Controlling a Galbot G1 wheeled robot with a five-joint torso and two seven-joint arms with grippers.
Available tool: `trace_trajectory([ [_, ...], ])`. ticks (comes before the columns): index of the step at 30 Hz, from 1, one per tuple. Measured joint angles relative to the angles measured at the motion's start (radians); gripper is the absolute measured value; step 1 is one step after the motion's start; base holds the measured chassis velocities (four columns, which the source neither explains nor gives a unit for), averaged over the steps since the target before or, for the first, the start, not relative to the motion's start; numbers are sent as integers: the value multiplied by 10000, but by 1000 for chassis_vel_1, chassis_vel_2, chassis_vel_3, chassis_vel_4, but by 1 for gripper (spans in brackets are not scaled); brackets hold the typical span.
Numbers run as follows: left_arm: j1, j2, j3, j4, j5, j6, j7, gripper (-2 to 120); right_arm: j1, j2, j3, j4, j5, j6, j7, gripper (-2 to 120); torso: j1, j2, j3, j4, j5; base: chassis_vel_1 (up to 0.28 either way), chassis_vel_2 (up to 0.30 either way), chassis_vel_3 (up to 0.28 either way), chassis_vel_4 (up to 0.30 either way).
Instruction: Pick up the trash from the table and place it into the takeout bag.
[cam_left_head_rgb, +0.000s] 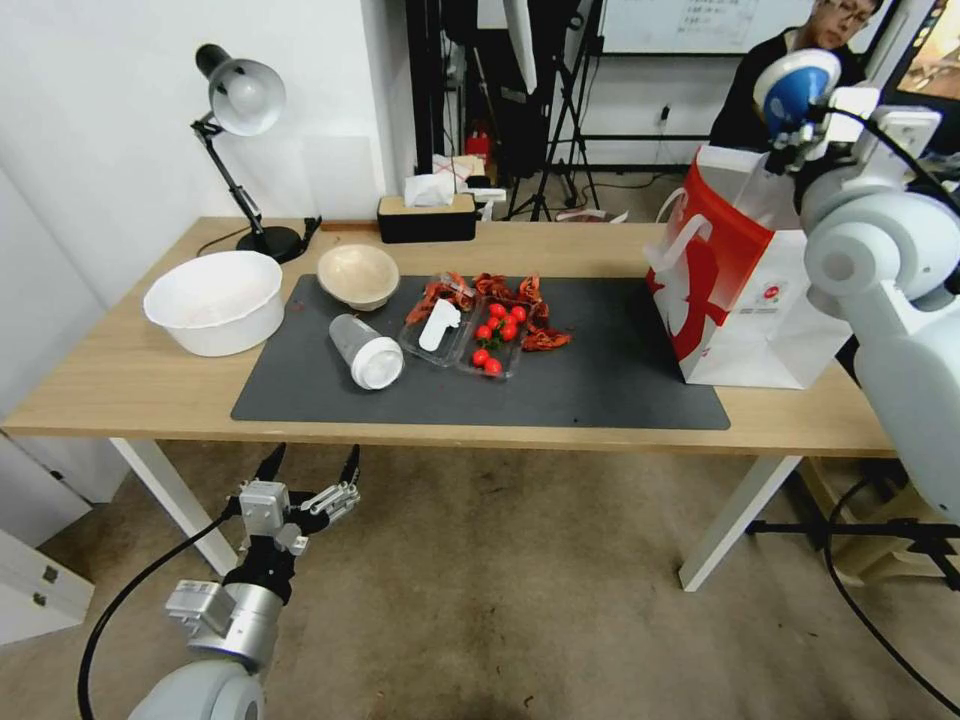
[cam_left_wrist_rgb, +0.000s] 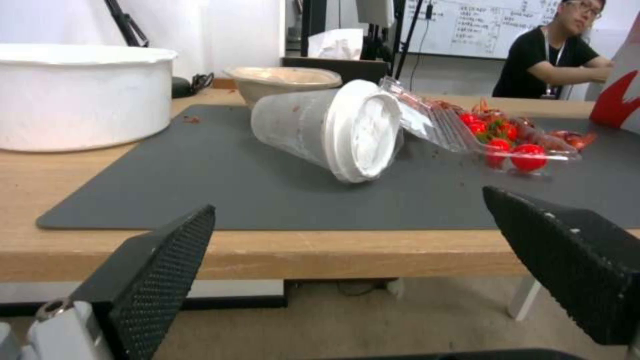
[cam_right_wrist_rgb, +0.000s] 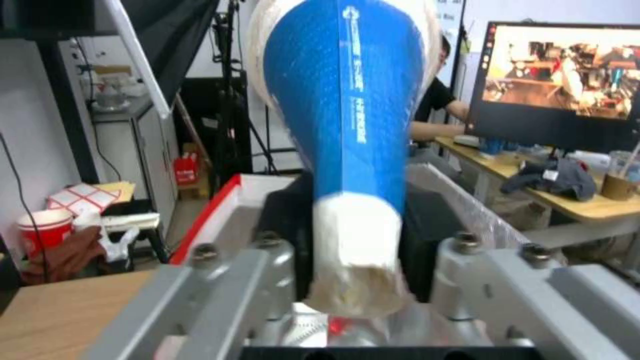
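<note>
While the right gripper hangs over the open top of the takeout bag, it starts to let go of a blue paper cup between its two fingers. The cup is squashed near the bottom. Its long line tips up and away from the robot, with the white rim at the far, high end and the crumpled bottom near the wrist. The bag stands at about three o'clock on the table, on the right end of the dark mat.

I think this is the drop step. The fingers are letting go while the cup is right over the hole, so it falls inside and does not hit the edge or a handle.

More trash waits on the mat. A see-through cup with a white lid lies on its side near nine o'clock, lid toward the robot. A beige bowl sits upright at about ten o'clock.

The left gripper waits low in front of the table at about seven o'clock, wide open and holding nothing.
</note>
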Motion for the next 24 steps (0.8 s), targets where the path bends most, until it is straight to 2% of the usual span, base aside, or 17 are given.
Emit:
trace_trajectory([
  [1, 0, 0, 0, 0, 0, 0, 0, 100, 0, 0, 0, 0, 0, 0, 0, 30, 0, 0, 0, 0, 0, 0, 0, 0, 0],
  [4, 4, 23, 9, 17, 9, 1, -6, 100, -168, 47, 40, 34, 2, 15, 70, 43, 0, 0, 0, 0, 0, 0, 0, 0, 0],
  [5, 4, 23, 9, 17, 9, 1, -6, 100, -168, 47, 40, 34, 2, 15, 70, 43, 0, 0, 0, 0, 0, 0, 0, 0, 0],
  [8, 23, 56, -15, -5, 4, 12, -16, 100, -267, 141, 42, 41, -34, 39, 72, 59, 1, 0, 0, 0, 0, 0, 0, 0, 0],
  [10, 26, 63, -23, -12, 0, 15, -16, 100, -270, 162, 42, 41, -42, 41, 71, 62, 1, 0, 0, 0, -1, 0, 0, 0, 0],
  [12, 28, 70, -36, -20, -7, 18, -19, 100, -270, 220, 33, 42, -64, 45, 64, 74, 0, 0, 0, 0, -2, 0, 0, 0, 0],
  [13, 28, 70, -36, -20, -7, 18, -19, 100, -270, 220, 33, 42, -64, 45, 64, 74, 0, 0, 0, 0, -2, 0, 0, 0, 0],
  [16, 10, 61, -37, -20, -12, 19, -21, 100, -291, 268, -2, 69, -90, 46, 37, 89, 1, 0, 0, 1, -1, 0, 0, 0, 0],
  [17, 10, 61, -37, -20, -12, 19, -21, 100, -291, 268, -2, 69, -90, 46, 37, 89, 1, 0, 0, 1, -1, 0, 0, 0, 0],
  [19, -5, 53, -37, -19, -16, 19, -21, 100, -335, 280, -11, 119, -94, 47, 23, 97, 1, 0, 0, 0, -1, 0, 0, 0, 0],
  [24, -23, 43, -35, -13, -25, 19, -14, 100, -458, 262, -9, 277, -95, 50, -6, 100, 1, 0, 0, 0, -1, 0, 0, 0, 0],
])
